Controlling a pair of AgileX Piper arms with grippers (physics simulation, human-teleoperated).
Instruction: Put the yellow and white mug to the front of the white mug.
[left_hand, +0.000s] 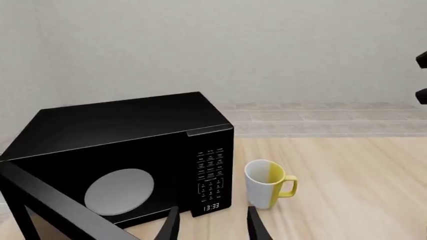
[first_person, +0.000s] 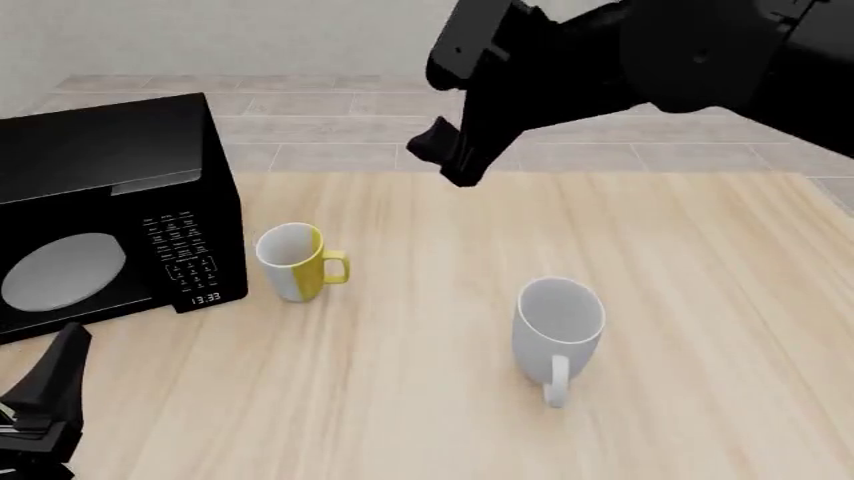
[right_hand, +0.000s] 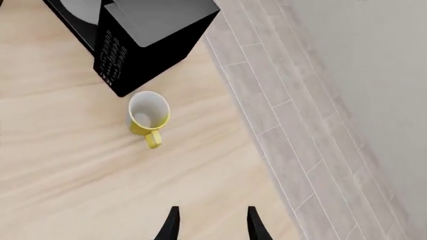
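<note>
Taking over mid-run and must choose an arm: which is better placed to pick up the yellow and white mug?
Left, probably. Its end effector is low and open, facing the yellow and white mug beside the microwave. The right end effector, also open, is high above the table, well off the mug.

Bright, even simulator lighting throughout, sharp focus, only faint soft shadows, no glare or blur.
</note>
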